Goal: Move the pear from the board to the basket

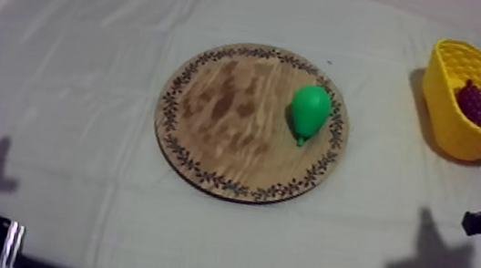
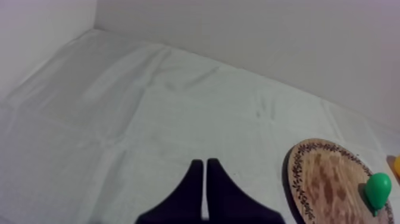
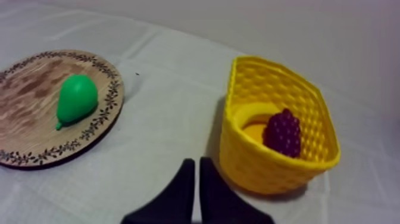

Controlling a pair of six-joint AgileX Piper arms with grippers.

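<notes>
The reach has just been begun — the left pincer (image 2: 204, 162) and the right pincer (image 3: 197, 162) are clenched on nothing. The green plastic pear (image 3: 76, 100) is seen on the round wooden board (image 3: 30, 143), ahead-left of the right pincer; the yellow plastic basket (image 3: 250, 155) — seemingly holding purple grapes (image 3: 282, 132) — stands just ahead-right. A released right pincer, brought over the pear, is called for next.
</notes>
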